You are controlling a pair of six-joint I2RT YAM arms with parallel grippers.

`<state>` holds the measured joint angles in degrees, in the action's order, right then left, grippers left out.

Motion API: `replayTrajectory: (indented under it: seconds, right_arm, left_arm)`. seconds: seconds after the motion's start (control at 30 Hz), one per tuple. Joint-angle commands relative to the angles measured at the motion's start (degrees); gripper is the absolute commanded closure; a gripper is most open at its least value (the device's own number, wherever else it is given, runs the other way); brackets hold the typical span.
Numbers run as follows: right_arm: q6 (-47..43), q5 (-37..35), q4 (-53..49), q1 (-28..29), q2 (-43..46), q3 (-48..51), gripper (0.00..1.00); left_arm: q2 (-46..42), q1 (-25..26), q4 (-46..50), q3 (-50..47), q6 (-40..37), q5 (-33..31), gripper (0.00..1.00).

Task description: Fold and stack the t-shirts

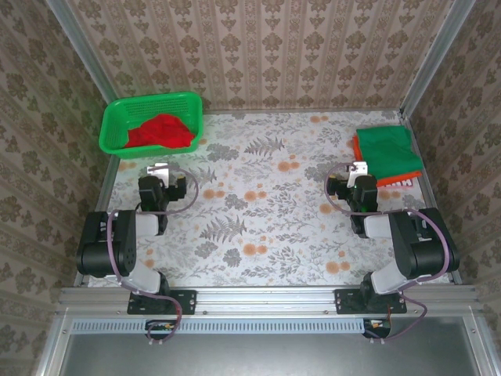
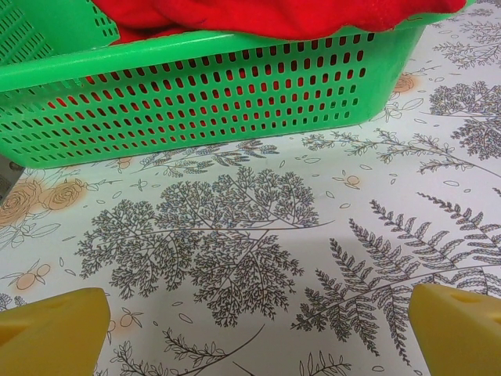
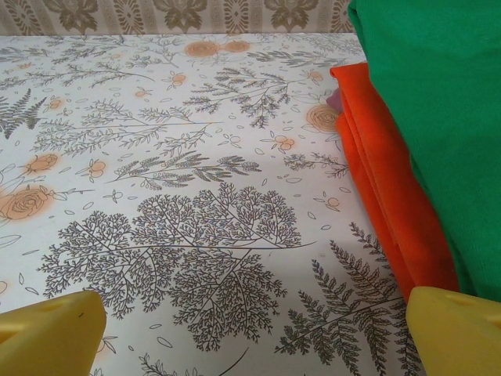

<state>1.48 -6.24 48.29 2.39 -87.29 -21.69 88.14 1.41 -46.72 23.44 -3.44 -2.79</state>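
left gripper (image 1: pixel 160 171) wide open, nothing in it. it sits low over bare bench (image 1: pixel 258 211), just in front of the basket (image 1: pixel 116 129). left wrist view: yellow fingertips (image 2: pixel 51 333) at the two bottom corners, far apart, fern print between them, basket wall across the top.

red shirt (image 1: pixel 160 131) is bunched up inside the basket at the far left corner of the bench, not folded. in the wrist view the cloth laps over the near rim towards the right end.

right gripper (image 1: pixel 358 172) is also wide open and empty, over the bench just left of the stack at the far right. green shirt (image 1: pixel 387 149) lies folded flat on top of the orange-red shirt (image 3: pixel 383 180). the orange-red edge sticks out along the left and near sides of the green one. the stack sits by the bench's right edge.

right wrist view: fingertips (image 3: pixel 458 329) spread to the bottom corners. the right one is close by the orange-red edge, can't tell if it touches.

both arms are folded back near their bases, grippers pointing at the far wall.
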Motion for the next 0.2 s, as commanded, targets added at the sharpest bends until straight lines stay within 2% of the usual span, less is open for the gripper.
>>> replayTrajectory:
  seconds: [0.0,0.17]
  right_arm:
    - [-0.1,0.2,2.1,-0.3,-0.5,-1.1,0.0]
    - [-0.1,0.1,2.1,-0.3,-0.5,-1.1,0.0]
  left_arm:
    - [-0.3,-0.2,-1.4,-0.1,0.8,0.2,0.0]
    - [-0.3,-0.2,-1.4,-0.2,0.8,0.3,0.0]
